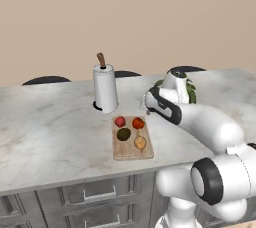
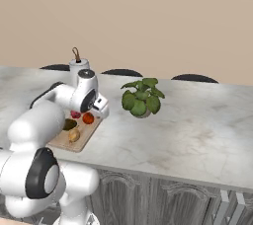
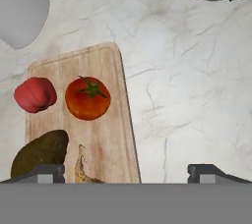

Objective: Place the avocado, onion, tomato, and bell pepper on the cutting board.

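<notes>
The light wooden cutting board point(image 1: 131, 151) lies on the marble counter and carries all four vegetables. A red bell pepper point(image 1: 120, 121) and a tomato point(image 1: 138, 123) sit at its far end. The dark avocado point(image 1: 123, 134) and the tan onion point(image 1: 140, 142) sit nearer. In the hand view the bell pepper point(image 3: 35, 95), tomato point(image 3: 88, 98), avocado point(image 3: 40, 153) and onion point(image 3: 84, 169) rest on the board point(image 3: 110, 134). My gripper point(image 3: 127, 174) hovers open over the board's right edge, holding nothing; it also shows beside the board's far corner point(image 1: 146, 108).
A paper towel roll point(image 1: 105, 88) on a holder stands just behind the board. A leafy potted plant point(image 2: 142, 96) sits to the board's right. Dark chair backs point(image 1: 46, 79) rise behind the counter. The counter's front edge point(image 1: 75, 179) runs above grey drawers.
</notes>
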You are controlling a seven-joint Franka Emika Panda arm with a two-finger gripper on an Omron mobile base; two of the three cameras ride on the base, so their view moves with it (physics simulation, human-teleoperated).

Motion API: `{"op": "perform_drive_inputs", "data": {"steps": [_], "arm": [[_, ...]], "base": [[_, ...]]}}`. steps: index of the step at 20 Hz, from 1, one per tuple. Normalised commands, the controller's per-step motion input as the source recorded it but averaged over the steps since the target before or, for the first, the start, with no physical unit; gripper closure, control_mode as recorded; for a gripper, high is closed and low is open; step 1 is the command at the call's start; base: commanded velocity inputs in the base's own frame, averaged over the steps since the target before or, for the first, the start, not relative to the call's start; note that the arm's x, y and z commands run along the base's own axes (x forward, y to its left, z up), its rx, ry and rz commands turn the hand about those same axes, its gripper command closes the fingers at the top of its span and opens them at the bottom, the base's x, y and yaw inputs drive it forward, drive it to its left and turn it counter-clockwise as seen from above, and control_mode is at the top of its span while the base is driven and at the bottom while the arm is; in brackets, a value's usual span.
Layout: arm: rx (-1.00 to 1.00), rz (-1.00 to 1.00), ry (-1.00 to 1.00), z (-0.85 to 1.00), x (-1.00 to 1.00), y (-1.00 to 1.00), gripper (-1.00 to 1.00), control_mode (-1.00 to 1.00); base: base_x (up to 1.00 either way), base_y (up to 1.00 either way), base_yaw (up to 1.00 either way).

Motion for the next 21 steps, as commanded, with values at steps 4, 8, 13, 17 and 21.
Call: {"op": "perform_drive_inputs", "data": {"steps": [4, 8, 13, 17, 21], "arm": [[0.08, 0.0, -0.14, 0.22, -0.17, -0.55, -1.0, -1.0], [0.11, 0.01, -0.15, 0.22, -0.17, -0.59, -1.0, -1.0], [0.13, 0.03, -0.17, 0.26, -0.12, -0.57, -1.0, -1.0], [0.1, 0.05, -0.18, 0.3, -0.12, -0.49, -1.0, -1.0], [0.07, 0.04, -0.15, 0.3, -0.06, -0.4, -1.0, -1.0]], "base": [[0.0, 0.0, 0.0], [0.0, 0.0, 0.0], [0.0, 0.0, 0.0], [0.0, 0.0, 0.0], [0.0, 0.0, 0.0]]}}
